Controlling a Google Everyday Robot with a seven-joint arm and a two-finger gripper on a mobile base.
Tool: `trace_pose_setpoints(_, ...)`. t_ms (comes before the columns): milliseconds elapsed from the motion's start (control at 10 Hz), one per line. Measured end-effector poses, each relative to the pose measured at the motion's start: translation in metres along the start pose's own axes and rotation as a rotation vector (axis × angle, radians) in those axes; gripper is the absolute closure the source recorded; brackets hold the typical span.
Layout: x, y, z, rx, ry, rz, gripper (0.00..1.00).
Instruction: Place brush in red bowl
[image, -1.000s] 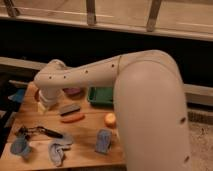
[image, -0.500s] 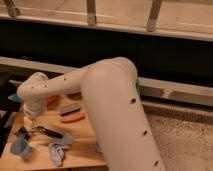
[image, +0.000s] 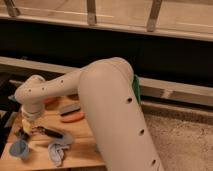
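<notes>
The brush (image: 72, 114), with an orange body and grey bristles on top, lies on the wooden table (image: 80, 155) near its middle. Only a reddish sliver of the red bowl (image: 50, 100) shows at the back left, behind my arm. My gripper (image: 29, 121) hangs below the white wrist at the table's left side. It is left of the brush, apart from it, and just above a black object (image: 47, 132). My big white arm (image: 112, 110) hides the right half of the table.
A blue cup-like item (image: 20, 149) and a blue-grey crumpled cloth (image: 59, 150) lie at the table's front left. A green container's edge (image: 135, 89) shows behind my arm. A dark counter wall and a railing stand behind the table.
My arm has swung left and nearer the camera, now covering the table's right side and the green container. The gripper has moved down to the table's left front. The brush has not moved.
</notes>
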Motion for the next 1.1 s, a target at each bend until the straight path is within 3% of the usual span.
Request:
trace_pose_setpoints(400,0.011,-0.007,0.014,-0.021,0.037,0.006,0.34)
trace_pose_setpoints(800,0.016,-0.006,0.033,-0.053,0.040,0.017,0.34)
trace_pose_setpoints(1100,0.006,0.005,0.052,-0.021,0.053,0.026,0.34)
